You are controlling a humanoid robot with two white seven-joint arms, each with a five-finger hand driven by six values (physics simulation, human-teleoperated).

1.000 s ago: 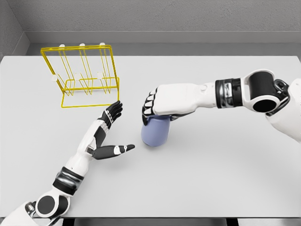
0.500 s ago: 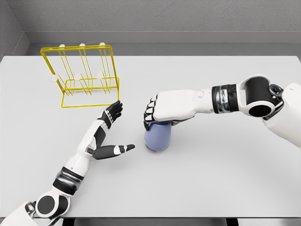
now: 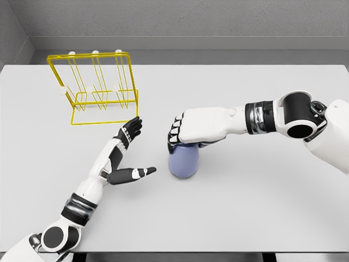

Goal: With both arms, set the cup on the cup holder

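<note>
scanning left to right across the white counter (image 3: 262, 207). far left: yellow wire cup holder (image 3: 95, 87) standing upright, thin pegs rising from its frame, nothing hung on it. it sits well apart from the cup.

left hand (image 3: 124, 155), near-left of centre: fingers (image 3: 131, 128) spread and extended, thumb pointing right toward the cup, holding nothing. palm faces the cup, near it but not touching.

centre: blue-lilac cup (image 3: 184, 159), standing on the counter or held just above it; cannot tell which. it looks to sit mouth-down under the hand, though the rim is hidden. it widens toward its lower end.

right hand (image 3: 191, 128), arm coming in from the right: set over the top of the cup, dark fingers (image 3: 174, 131) curled down over its left upper edge. reads as a top grasp wrapped on the upturned base; the thumb side is hidden behind the cup.

handling judgement: rigid, smooth-walled, probably light. smooth sides and a tapering body suggest it could slip or rotate in a rim-only pinch. no handle visible from this side. best purchase is around the upper wall, where the body is narrowest, with the left palm supporting the opposite side or underside. the holder is light wire and may shift if pushed, so the cup should go over a peg gently, mouth toward the peg.
</note>
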